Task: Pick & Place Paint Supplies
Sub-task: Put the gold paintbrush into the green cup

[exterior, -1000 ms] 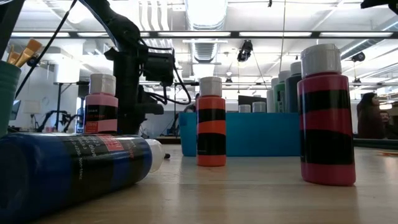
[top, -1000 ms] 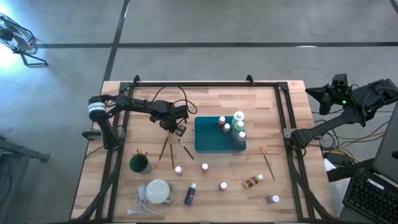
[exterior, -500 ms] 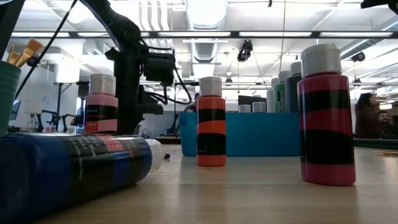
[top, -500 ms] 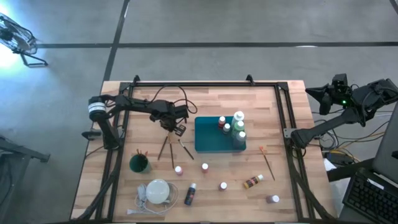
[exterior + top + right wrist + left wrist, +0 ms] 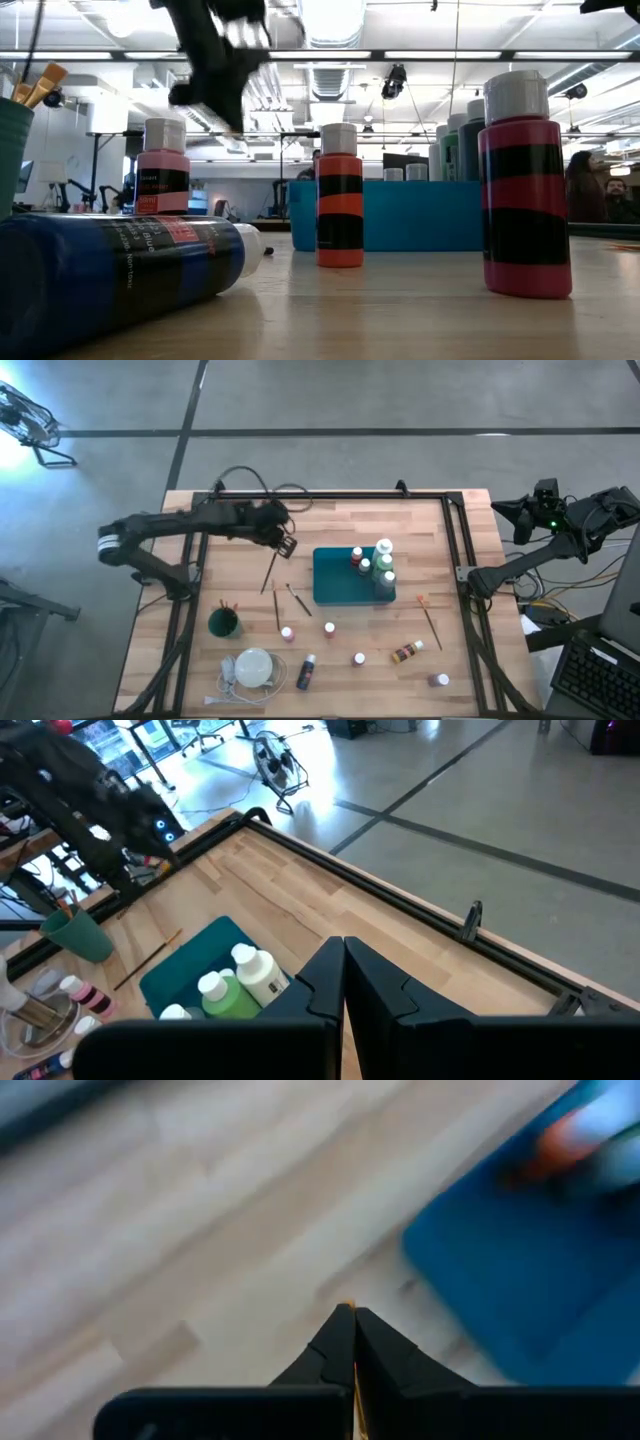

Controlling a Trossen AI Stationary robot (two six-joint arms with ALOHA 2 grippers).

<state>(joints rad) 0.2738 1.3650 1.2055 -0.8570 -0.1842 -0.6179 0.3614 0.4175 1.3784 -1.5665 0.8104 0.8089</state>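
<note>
Wood table [image 5: 240, 650] w/ teal tray [image 5: 335, 588], bottles [image 5: 329, 630], brushes [image 5: 298, 600], cup [image 5: 223, 623].

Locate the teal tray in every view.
High view: teal tray just right of table centre.
Low view: tray behind the orange-striped bottle.
Left wrist view: tray blurred, ahead of the left gripper, shut on a brush.
Right wrist view: tray beyond the right gripper.
Shared landmark: white-capped bottles standing in it.
</note>
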